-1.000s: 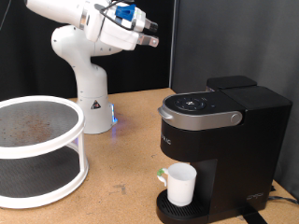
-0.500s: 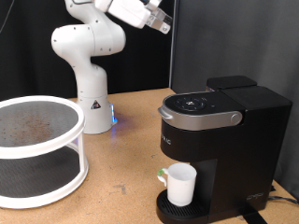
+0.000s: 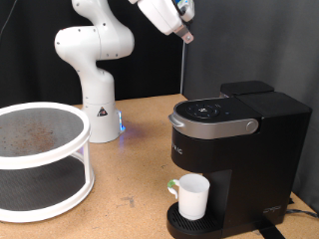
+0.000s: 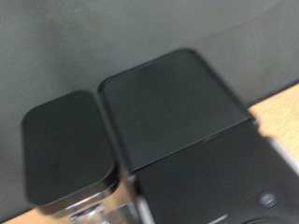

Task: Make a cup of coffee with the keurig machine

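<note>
Exterior view: the robot's tool (image 3: 185,36) hangs high at the top of the frame, well above the wooden worktop (image 3: 130,159) and up and toward the exterior view's left of the keurig machine (image 3: 237,159), with nothing visible between its fingers; whether the fingers are parted or closed cannot be made out from this angle. The keurig machine stands at the exterior view's right, its silver-rimmed lid (image 3: 212,116) down and its buttons facing up, the raised block of its rear section behind that. The cup (image 3: 192,196), small and white, already sits on the round drip base under the brew head, at the machine's front toward the exterior view's bottom. A white two-tier round rack (image 3: 40,159) occupies the exterior view's left, well apart from the machine, and the arm's white base (image 3: 95,90) rises behind it. The wrist view looks down along the fingers onto the machine's matte-black top, with the rear section (image 4: 177,103) filling the middle of the picture and a separate dark block beside it; no fingers show in that view. The deciding relation, judged from both views: the machine lies below the tool, its lid nearer the front than the part now under the camera.
</note>
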